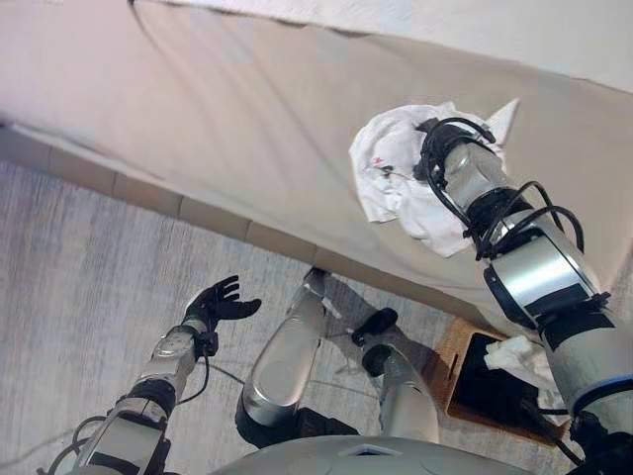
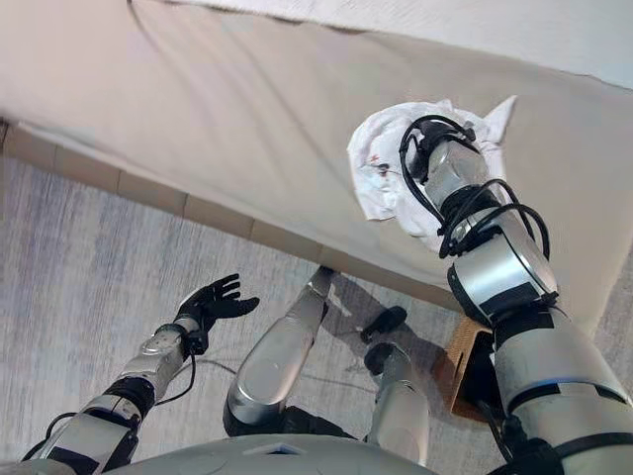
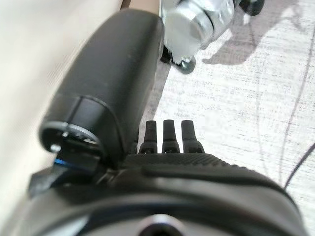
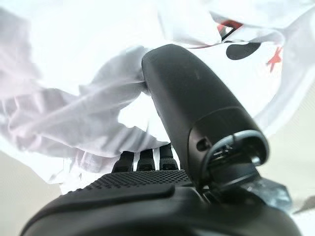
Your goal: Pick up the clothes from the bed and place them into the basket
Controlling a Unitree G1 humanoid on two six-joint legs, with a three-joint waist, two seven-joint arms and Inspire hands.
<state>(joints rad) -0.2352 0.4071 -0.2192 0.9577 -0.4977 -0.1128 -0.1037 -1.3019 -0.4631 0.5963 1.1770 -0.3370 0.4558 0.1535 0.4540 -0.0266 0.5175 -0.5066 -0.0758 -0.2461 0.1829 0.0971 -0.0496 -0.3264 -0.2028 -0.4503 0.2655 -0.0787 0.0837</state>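
A crumpled white garment with small red and black marks lies on the beige bed near its edge. My right hand reaches into this garment, and the white cloth bunches around it. My left hand is open and empty, held fingers down over the floor beside the bed; it also shows in the left wrist view. A brown basket with a dark inside stands on the floor at my lower right, with a white cloth in it.
The bed's edge runs diagonally across the view, with a beige base strip below it. A white blanket lies at the far side of the bed. Grey patterned floor lies to my left.
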